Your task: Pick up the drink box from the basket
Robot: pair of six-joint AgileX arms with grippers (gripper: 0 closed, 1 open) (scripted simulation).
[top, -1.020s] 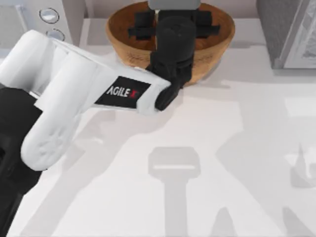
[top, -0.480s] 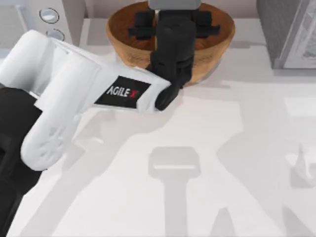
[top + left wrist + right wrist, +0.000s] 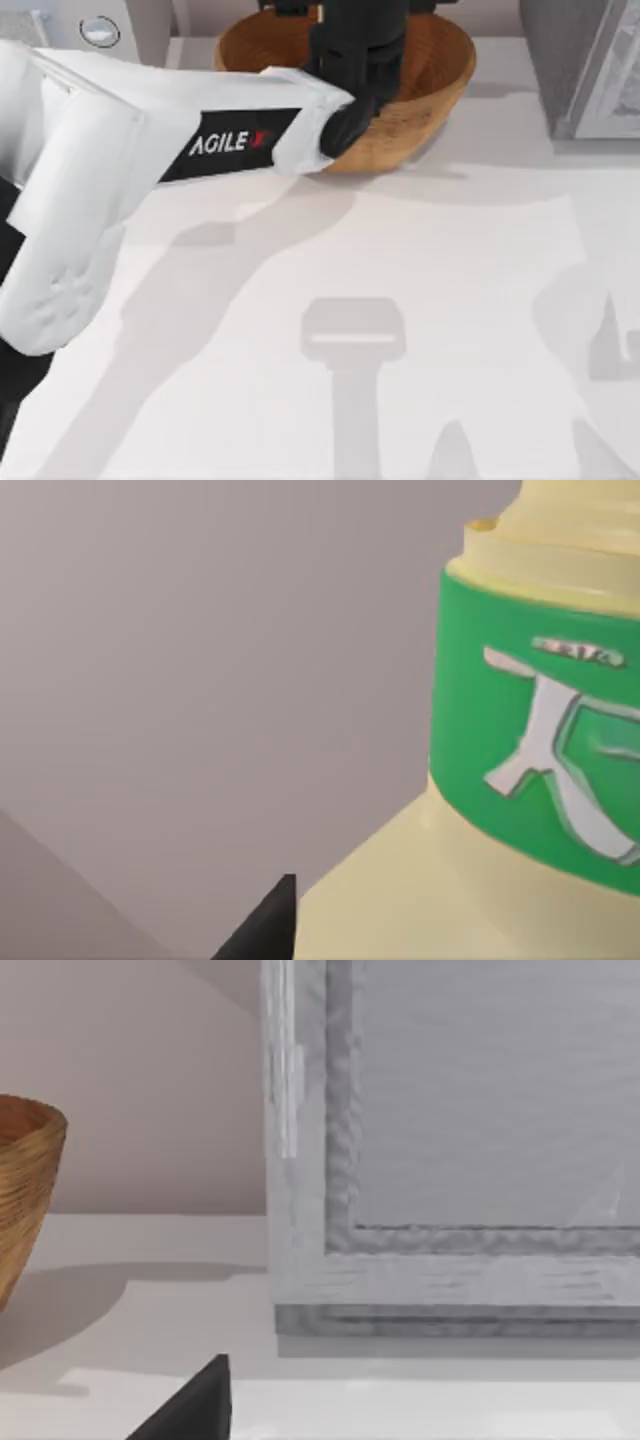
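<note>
A white table (image 3: 420, 300) with the brown basket (image 3: 430, 100) at its far edge, the left arm reaching over it

The left gripper (image 3: 355, 15) hangs above the basket; the left wrist view shows the drink box (image 3: 520, 780) pressed close against it, pale yellow with a green band, so it appears grasped and raised before a plain wall. A grey cabinet (image 3: 450, 1160) stands right of the basket
</note>
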